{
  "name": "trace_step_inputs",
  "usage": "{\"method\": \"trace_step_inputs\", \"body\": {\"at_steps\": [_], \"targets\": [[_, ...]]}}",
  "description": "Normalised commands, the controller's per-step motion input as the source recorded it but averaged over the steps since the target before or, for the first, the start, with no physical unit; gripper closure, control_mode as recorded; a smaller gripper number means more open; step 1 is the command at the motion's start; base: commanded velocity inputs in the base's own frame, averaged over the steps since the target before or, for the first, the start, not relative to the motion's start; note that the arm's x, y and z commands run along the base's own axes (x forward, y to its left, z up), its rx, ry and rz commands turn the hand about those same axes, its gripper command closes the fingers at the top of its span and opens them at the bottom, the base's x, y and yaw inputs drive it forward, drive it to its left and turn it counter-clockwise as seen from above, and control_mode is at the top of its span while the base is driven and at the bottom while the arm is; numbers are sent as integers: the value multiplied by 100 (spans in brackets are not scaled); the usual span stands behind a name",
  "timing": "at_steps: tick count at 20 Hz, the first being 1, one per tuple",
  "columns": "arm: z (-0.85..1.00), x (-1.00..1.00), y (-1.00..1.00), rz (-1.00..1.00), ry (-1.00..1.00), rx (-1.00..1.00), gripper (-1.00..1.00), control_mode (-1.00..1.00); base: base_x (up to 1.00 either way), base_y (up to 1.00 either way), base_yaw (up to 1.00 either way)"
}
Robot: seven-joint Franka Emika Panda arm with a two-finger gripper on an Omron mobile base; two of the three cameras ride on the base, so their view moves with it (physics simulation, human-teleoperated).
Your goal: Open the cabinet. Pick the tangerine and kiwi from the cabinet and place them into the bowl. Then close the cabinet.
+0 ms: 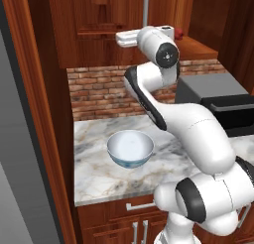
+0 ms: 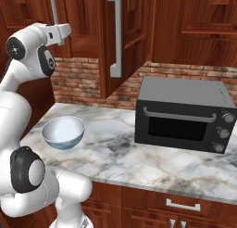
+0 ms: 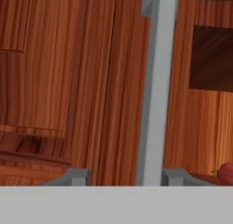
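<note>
A kitchen corner in reddish-brown wood, rendered rather than photographed. At the far left a tall wooden panel runs floor to ceiling. Beside it a marble desk (image 1: 99, 176), white with grey and tan veins, spans the scene above low cupboards with short silver pulls. A red brick wall (image 1: 96, 91) backs the desk.

On the left part of the desk sits the bowl (image 1: 130, 148), upright, pale inside, bluish patterned outside, with nothing in it. Above it hangs the cabinet (image 2: 127, 32), one door swung out toward the room with its long silver handle (image 2: 115, 34) facing forward.

The white arm reaches up to the cabinet's left door. In the hand view the claw (image 3: 124, 176) straddles a vertical silver bar; whether its tips clamp the bar or stand just apart from it cannot be told.

A small red fruit (image 3: 226, 171) rests on the cabinet shelf. The tangerine and kiwi cannot be made out.

At right on the desk stands a dark grey microwave (image 2: 183, 113), door shut.
</note>
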Motion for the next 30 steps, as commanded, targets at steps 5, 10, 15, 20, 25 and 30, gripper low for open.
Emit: {"method": "trace_step_inputs", "body": {"at_steps": [5, 10, 15, 20, 25, 30], "targets": [[0, -45, 33, -6, -1, 0, 100, -100, 0, 0, 0], [2, -45, 78, -5, 0, 0, 100, -100, 0, 0, 0], [1, -37, 100, -6, 0, -3, 100, -100, 0, 0, 0], [10, -44, 100, -9, 0, -2, 100, -100, 0, 0, 0], [15, -52, 100, -10, -2, -2, 100, -100, 0, 0, 0], [18, -55, 100, -12, -4, 0, 100, -100, 0, 0, 0]]}}
